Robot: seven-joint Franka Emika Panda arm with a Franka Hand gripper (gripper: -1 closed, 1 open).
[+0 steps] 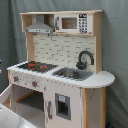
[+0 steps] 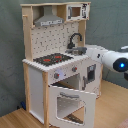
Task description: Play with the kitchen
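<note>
The kitchen (image 1: pixel 60 75) is a tall white and light-wood toy that fills both exterior views. It has a black-red hob (image 1: pixel 34 65), a steel sink (image 1: pixel 72 73), a black faucet (image 1: pixel 84 57) and a grey hood (image 1: pixel 40 25). In the second exterior view the kitchen (image 2: pixel 57 60) has its windowed oven door (image 2: pixel 72 102) hanging open toward the front. A white arm link with a blue light (image 2: pixel 119 64) reaches in from the second exterior view's right, beside the counter end. A gripper can be made out past that link.
A toy microwave (image 1: pixel 75 22) sits on the top shelf beside the hood. A tile-patterned back (image 2: pixel 52 37) stands behind the hob. The kitchen stands on a wooden floor (image 2: pixel 15 120) before a grey curtain (image 2: pixel 10 50).
</note>
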